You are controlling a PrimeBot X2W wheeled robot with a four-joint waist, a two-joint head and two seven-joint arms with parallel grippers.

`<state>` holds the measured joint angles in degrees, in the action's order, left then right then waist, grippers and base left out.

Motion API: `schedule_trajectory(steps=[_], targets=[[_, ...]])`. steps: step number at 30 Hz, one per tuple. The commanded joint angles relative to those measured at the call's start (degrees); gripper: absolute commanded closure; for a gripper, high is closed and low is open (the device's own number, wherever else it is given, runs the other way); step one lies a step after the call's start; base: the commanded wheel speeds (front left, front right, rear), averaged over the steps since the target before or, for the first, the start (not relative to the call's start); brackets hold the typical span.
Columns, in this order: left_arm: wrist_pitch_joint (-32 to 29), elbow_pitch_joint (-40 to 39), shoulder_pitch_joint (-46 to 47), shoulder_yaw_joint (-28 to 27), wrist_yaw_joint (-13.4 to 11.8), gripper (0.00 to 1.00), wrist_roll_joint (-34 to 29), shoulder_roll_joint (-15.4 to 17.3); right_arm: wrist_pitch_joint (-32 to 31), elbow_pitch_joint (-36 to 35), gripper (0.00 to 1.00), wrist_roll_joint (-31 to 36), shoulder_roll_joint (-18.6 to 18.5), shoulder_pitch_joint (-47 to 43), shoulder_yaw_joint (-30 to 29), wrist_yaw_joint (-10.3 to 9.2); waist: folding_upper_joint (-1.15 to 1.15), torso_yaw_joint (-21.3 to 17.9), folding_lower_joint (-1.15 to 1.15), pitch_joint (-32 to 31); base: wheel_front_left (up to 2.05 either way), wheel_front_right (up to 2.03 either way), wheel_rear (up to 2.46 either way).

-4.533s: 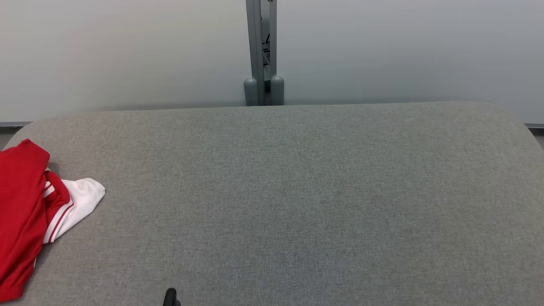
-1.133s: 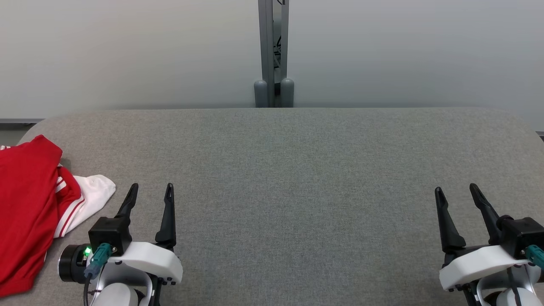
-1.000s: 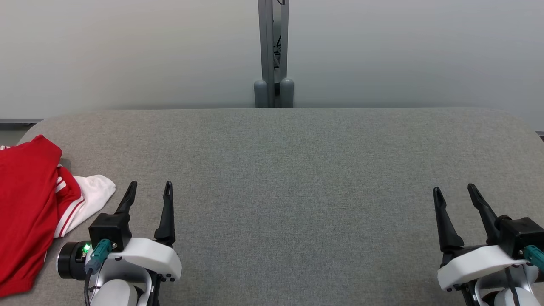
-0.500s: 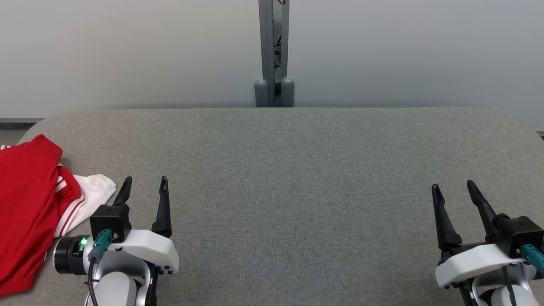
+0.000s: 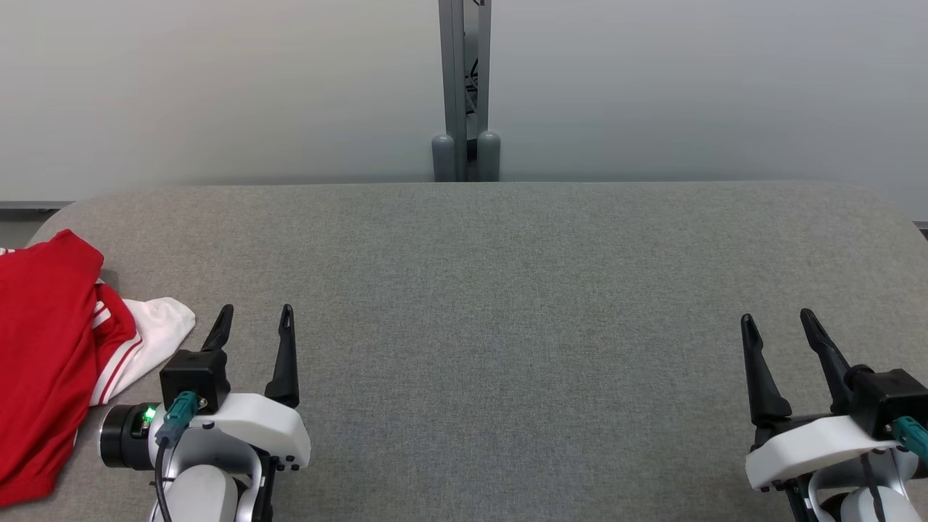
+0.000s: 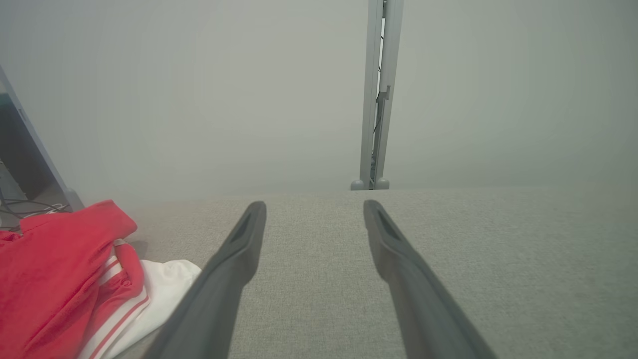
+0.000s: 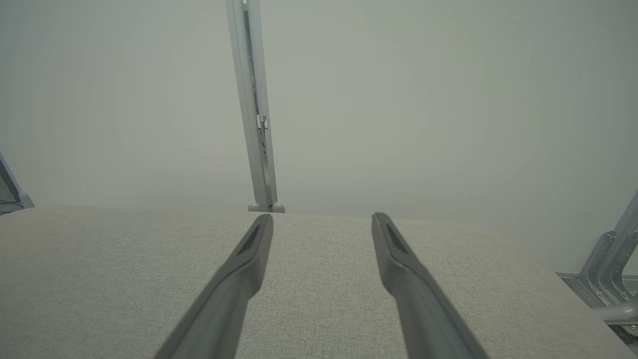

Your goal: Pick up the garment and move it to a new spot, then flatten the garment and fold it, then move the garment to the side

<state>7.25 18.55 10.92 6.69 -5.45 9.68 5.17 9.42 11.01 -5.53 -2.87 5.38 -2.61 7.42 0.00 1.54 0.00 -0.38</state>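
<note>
**Garment.** The garment (image 5: 43, 362) lies crumpled at the left end of the grey fabric-covered bench (image 5: 507, 290); the left border of the head view cuts part of it off. It is red, with a white section edged in red and white stripes. The long axis of the red mass runs from the near edge of the bench toward the far edge, along the left end of the bench. The white section projects to the right, toward the middle of the bench. In the left wrist view the garment (image 6: 55, 279) sits to the lower left of the fingers.

**Left gripper.** The left gripper (image 5: 257, 310) is just to the right of the white section. Its fingers (image 5: 283, 362) are spread wide, point toward the far edge and hold nothing.

**Right gripper.** The right gripper (image 5: 776, 316) is at the right end of the bench, well apart from the garment. Its fingers are spread wide, hold nothing and point toward the far edge.

**Background.** A grey post (image 5: 460, 87) stands behind the far edge of the bench, against a pale wall (image 5: 217, 87).
</note>
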Motion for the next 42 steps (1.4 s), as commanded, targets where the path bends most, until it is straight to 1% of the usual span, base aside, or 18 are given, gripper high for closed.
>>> schedule_trajectory(steps=[1,11,17,23,29,30,34,42], targets=[[-0.09,0.07,0.28,0.03,-0.22,0.0,0.29,0.45,0.13,0.1,0.0,0.24,-0.14,0.65,-0.07,0.13,0.0,0.01,0.0,-0.01,0.0,0.0,0.0],[0.06,0.47,0.37,0.13,-0.58,0.0,0.93,0.65,0.32,0.4,0.0,-0.13,-0.14,0.84,0.28,0.13,0.0,-0.07,0.0,-0.23,0.0,0.0,0.0],[-0.32,0.49,1.39,0.51,-0.57,0.0,1.23,0.81,0.52,0.35,0.0,-0.37,-0.14,0.45,0.17,0.13,0.0,1.87,0.0,-0.17,0.0,0.0,0.0],[0.04,0.24,1.66,0.8,-0.75,0.0,1.57,0.85,0.58,-0.11,0.0,-0.51,-0.15,0.4,0.19,0.13,0.0,7.13,0.0,0.19,0.0,0.0,0.0],[0.4,0.29,1.16,1.05,-0.9,0.0,2.0,0.88,0.76,-0.18,0.0,-1.2,-0.18,0.88,0.62,0.13,0.0,13.68,0.0,0.26,0.0,0.0,0.0],[0.51,0.34,1.03,0.97,-1.07,0.0,2.23,0.87,0.82,-0.07,0.0,-1.59,-0.17,1.02,0.99,0.13,0.0,15.76,0.0,0.3,0.0,0.0,0.0],[0.81,0.5,0.95,1.01,-1.07,0.0,2.43,1.04,1.07,0.29,0.0,-2.26,-0.18,1.14,2.16,0.12,0.0,19.69,0.0,0.35,0.0,0.0,0.0],[1.42,0.19,1.53,0.87,-1.22,0.0,3.23,1.33,1.74,1.35,0.0,-2.49,-0.18,1.74,4.24,0.12,0.0,25.38,0.0,0.46,0.0,0.0,0.0]])
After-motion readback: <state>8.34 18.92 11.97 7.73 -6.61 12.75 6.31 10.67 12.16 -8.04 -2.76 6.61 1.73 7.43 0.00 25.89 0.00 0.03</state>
